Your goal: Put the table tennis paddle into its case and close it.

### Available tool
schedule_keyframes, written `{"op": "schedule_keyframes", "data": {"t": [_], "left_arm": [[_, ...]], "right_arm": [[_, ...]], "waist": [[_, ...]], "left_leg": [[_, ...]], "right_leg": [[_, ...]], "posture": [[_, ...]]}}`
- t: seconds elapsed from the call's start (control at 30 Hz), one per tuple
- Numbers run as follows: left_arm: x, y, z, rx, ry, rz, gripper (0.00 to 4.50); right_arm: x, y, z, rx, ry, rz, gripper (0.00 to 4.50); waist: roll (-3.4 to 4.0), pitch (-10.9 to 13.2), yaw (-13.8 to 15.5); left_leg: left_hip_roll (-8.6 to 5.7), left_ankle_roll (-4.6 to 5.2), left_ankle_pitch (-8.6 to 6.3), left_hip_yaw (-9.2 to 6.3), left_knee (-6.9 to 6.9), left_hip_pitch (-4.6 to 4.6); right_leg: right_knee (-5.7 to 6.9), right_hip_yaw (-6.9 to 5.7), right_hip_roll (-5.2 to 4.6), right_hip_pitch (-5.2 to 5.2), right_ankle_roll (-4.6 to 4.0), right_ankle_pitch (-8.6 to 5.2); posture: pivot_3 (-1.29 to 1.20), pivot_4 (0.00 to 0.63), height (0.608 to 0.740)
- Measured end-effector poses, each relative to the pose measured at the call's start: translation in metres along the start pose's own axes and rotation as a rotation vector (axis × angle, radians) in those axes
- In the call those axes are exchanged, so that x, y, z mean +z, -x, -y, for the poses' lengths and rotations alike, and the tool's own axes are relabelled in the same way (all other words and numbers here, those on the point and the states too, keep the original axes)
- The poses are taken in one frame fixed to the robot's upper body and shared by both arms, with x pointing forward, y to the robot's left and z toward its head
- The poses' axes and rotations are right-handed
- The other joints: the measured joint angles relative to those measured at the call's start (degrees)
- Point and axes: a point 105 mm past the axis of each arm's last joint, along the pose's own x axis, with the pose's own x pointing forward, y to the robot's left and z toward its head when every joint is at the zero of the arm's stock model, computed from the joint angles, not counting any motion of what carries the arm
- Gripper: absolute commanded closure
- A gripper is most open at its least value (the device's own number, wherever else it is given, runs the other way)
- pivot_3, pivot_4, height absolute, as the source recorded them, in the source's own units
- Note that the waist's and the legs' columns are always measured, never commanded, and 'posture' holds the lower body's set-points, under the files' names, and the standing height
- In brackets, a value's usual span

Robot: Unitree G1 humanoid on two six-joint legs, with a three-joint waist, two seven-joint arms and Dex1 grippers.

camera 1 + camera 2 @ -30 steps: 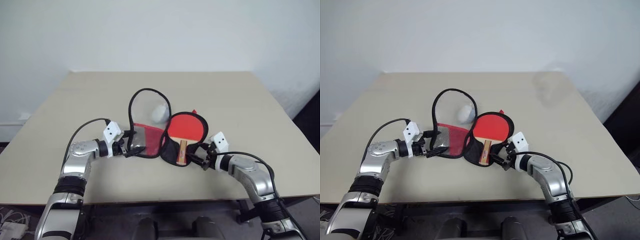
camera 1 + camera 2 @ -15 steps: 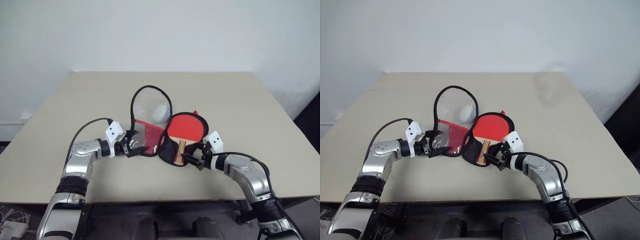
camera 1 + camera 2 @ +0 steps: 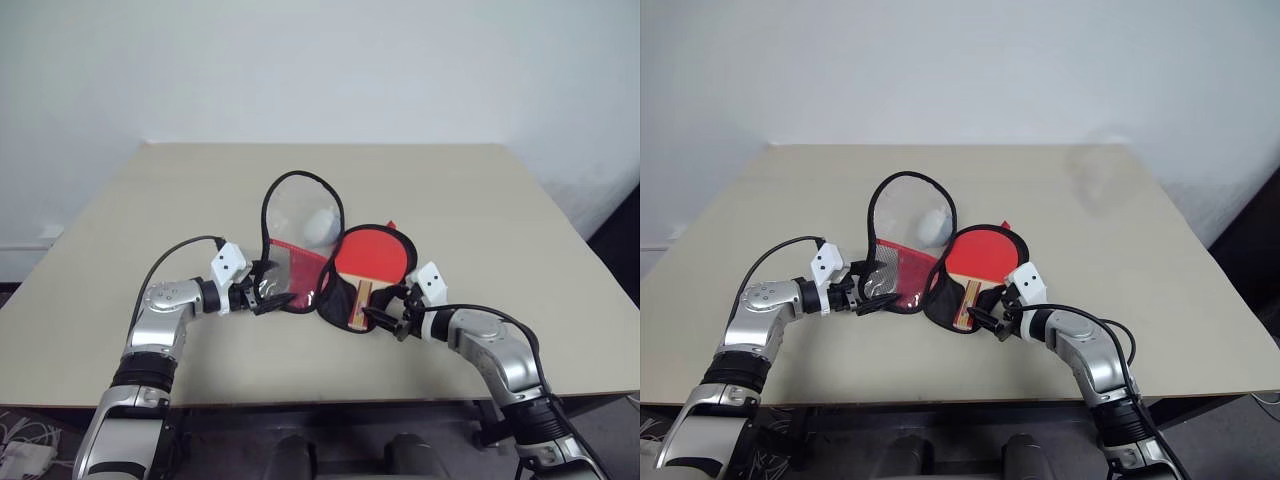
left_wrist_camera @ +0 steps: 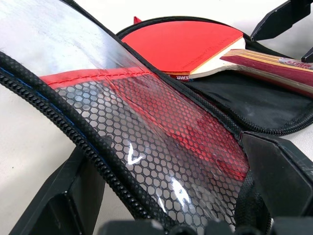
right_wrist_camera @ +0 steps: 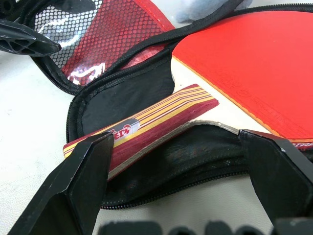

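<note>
Right gripper (image 3: 385,318) – jaws spread wide, straddling the handle end of the table tennis paddle (image 3: 368,262) and the lower case half, gripping nothing. Paddle lies on the black half of the case (image 3: 335,297), red face up, handle toward the near table (image 3: 500,200) edge, handle butt reaching the zip rim

Left gripper (image 3: 268,297) – fingers apart on either side of the case's mesh-and-window flap, which stands up on edge; whether the pads actually press it, cannot tell

A white ball (image 3: 320,226) sits behind the clear window

Risks, as judgement:
- flap folded over while handle overhangs the rim – zip would jam on wood
- right jaws closing skewed could lever the paddle out of the case
- flap slipping free and flopping outward
</note>
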Motion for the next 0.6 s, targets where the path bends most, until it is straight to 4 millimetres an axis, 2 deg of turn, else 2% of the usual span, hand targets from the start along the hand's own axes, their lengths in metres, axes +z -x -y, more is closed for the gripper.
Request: {"op": "schedule_keyframes", "data": {"t": [0.1,0.27,0.37,0.47,0.6], "left_arm": [[-0.003,0.000,0.001,0.006,0.010,-0.004,0.00],[-0.026,-0.005,0.015,0.054,0.064,-0.024,0.00],[-0.026,-0.006,0.017,0.092,0.047,-0.024,0.00],[-0.025,-0.009,0.021,0.135,0.043,-0.007,0.00],[-0.027,-0.011,0.028,0.188,0.048,0.008,0.00]], "right_arm": [[-0.002,0.000,0.000,-0.003,-0.008,-0.002,0.10],[-0.007,0.003,0.000,-0.050,-0.018,0.027,0.10],[-0.012,0.007,0.003,-0.096,-0.009,0.029,0.10],[-0.026,0.012,0.005,-0.148,-0.021,-0.001,0.10],[-0.029,0.016,0.008,-0.201,-0.014,0.018,0.10]], "waist": [[-0.25,-0.11,-0.11],[-0.66,-0.33,-0.07],[-0.88,-0.47,-0.04],[-0.97,-0.53,-0.12],[-0.98,-0.54,-0.08]], "left_leg": [[0.00,0.00,0.00,0.02,-0.01,0.01],[0.01,-0.20,-0.13,0.01,0.02,0.03],[0.01,-0.27,-0.17,0.00,0.05,0.05],[0.02,-0.30,-0.19,0.02,0.05,0.06],[0.03,-0.31,-0.19,0.01,0.04,0.06]], "right_leg": [[0.01,0.01,0.00,-0.01,0.00,-0.01],[-0.06,-0.01,0.00,0.07,0.00,-0.01],[-0.06,-0.04,-0.01,0.09,-0.01,-0.01],[-0.06,-0.03,-0.02,0.11,-0.01,-0.01],[-0.05,-0.04,-0.02,0.11,-0.01,-0.01]], "posture": [[0.00,0.000,0.740],[0.00,0.000,0.740],[0.00,0.000,0.740],[0.00,0.000,0.740],[0.00,0.000,0.740]]}}
